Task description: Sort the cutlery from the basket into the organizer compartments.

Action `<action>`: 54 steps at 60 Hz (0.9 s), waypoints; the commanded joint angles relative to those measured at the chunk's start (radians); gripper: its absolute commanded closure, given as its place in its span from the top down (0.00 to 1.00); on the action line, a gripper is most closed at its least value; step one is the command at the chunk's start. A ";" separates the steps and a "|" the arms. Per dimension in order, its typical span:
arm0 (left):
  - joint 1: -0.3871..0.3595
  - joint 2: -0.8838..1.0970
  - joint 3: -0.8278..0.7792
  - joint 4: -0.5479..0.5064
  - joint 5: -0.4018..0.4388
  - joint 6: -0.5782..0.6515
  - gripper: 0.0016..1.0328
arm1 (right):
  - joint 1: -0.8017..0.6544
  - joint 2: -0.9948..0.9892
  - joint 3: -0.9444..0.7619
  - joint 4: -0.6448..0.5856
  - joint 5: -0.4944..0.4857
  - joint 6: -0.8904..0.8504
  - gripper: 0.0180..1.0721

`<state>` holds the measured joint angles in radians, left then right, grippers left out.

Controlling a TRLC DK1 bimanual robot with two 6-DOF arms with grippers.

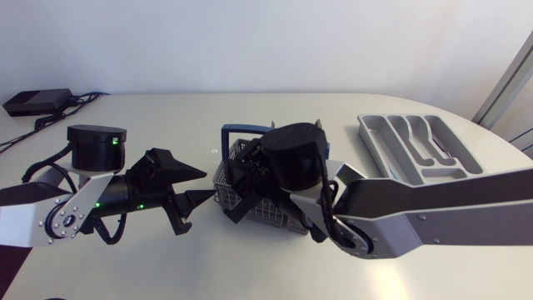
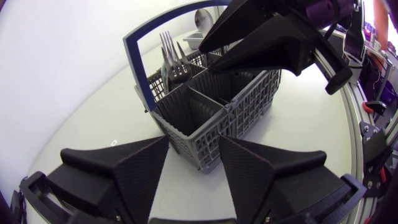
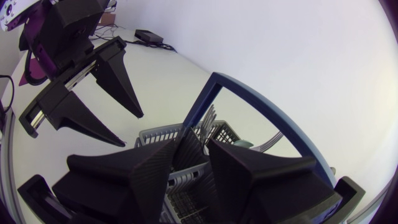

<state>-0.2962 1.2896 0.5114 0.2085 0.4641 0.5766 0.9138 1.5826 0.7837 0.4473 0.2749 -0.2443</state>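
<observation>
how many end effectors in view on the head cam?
2. The left end effector is beside the cutlery basket, open, fingertips toward it. The right end effector is over the basket, pointing down into it. Neither is hidden.

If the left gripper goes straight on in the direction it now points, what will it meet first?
The basket. Its near corner stands straight ahead of the open left gripper, in line with the gap between the fingers. How much space remains is hard to judge.

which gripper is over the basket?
The right gripper, directly above the basket compartments; the left gripper is beside the basket, over bare table.
</observation>
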 commanded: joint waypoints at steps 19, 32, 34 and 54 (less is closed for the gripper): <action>0.017 -0.009 -0.024 0.020 0.019 0.017 0.55 | -0.012 0.076 0.031 0.071 0.035 -0.033 0.46; 0.035 -0.009 -0.030 0.025 0.038 0.023 0.55 | -0.021 0.119 0.074 0.079 0.044 -0.032 0.46; 0.035 -0.009 -0.031 0.026 0.038 0.025 0.55 | -0.023 0.125 0.081 0.079 0.046 -0.032 0.46; 0.034 -0.007 -0.031 0.028 0.044 0.025 0.55 | -0.026 0.163 0.132 0.088 0.052 -0.029 0.26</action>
<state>-0.2691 1.2896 0.5026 0.2230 0.4942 0.5804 0.8940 1.7157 0.8883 0.5205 0.3187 -0.2665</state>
